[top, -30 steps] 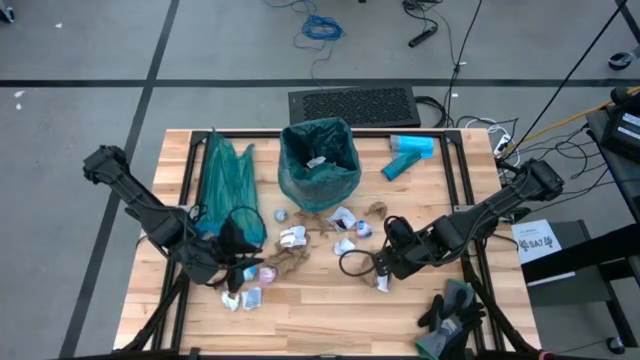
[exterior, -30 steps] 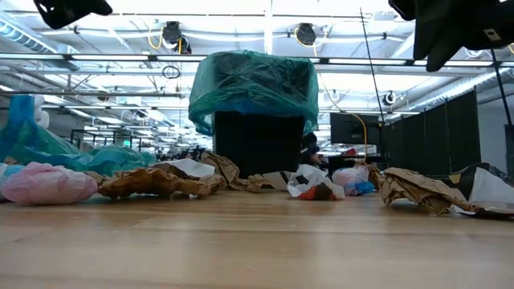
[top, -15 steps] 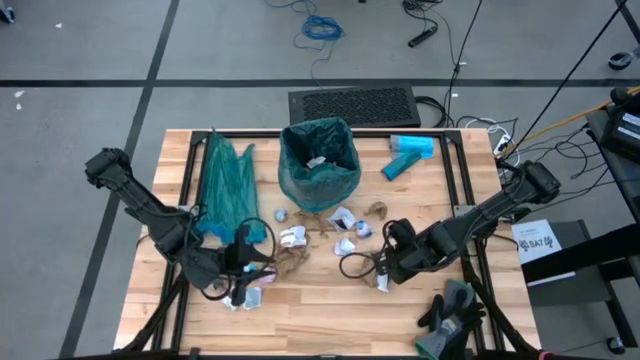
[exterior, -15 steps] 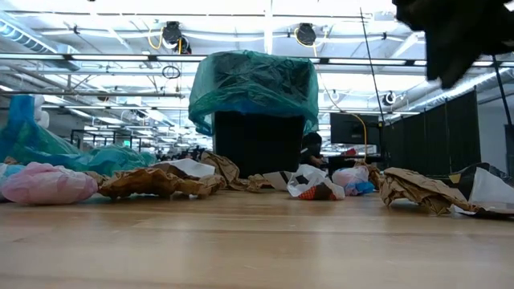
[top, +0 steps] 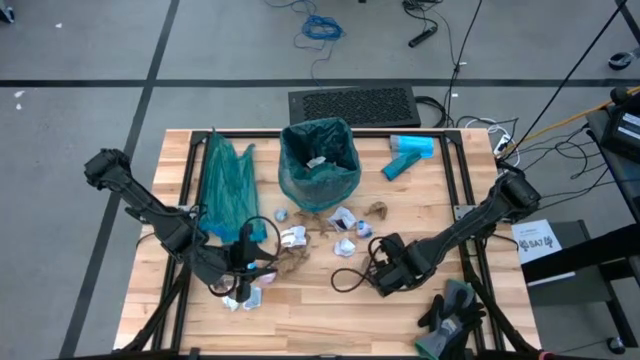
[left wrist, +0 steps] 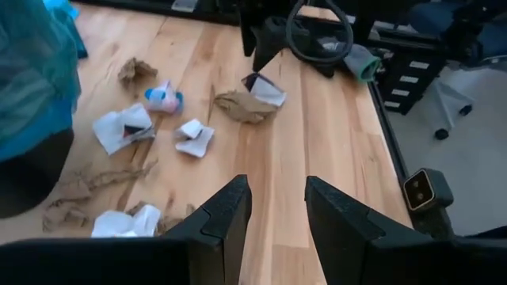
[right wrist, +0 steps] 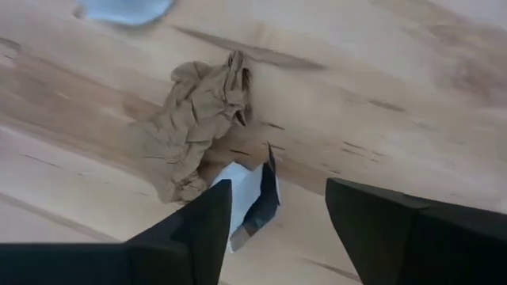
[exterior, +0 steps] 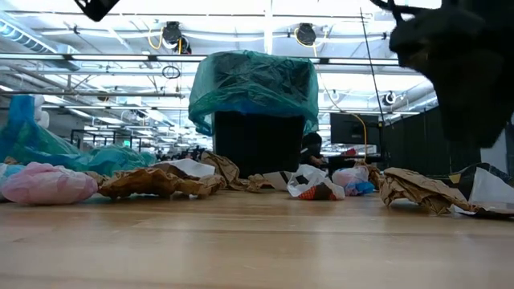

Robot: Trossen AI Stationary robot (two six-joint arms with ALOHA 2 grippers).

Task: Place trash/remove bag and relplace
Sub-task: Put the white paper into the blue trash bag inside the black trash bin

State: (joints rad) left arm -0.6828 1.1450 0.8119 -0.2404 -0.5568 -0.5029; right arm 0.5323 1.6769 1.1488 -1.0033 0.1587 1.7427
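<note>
Since a second ago, my right gripper (right wrist: 273, 229) has slid lower on the table, farther from the lined bin (top: 319, 163), and my fingers (right wrist: 190, 237) on it have spread apart; they hold nothing. In my right wrist view, a crumpled brown paper scrap (right wrist: 194, 127) lies beyond the left fingertip and a white wrapper (right wrist: 247, 198) with a dark edge between the fingers, touching each other. A light-blue scrap (right wrist: 123, 8) is cut off at the frame edge.

My left gripper (left wrist: 277, 214) hangs on the bin's other side, fingers parted with bare wood showing between them. More trash (top: 345, 222) lies scattered just in front of the bin, and 1 white piece (top: 316, 161) is inside it.

From table height my right arm (exterior: 462, 64) is only a dark blur hiding what sits behind it.
</note>
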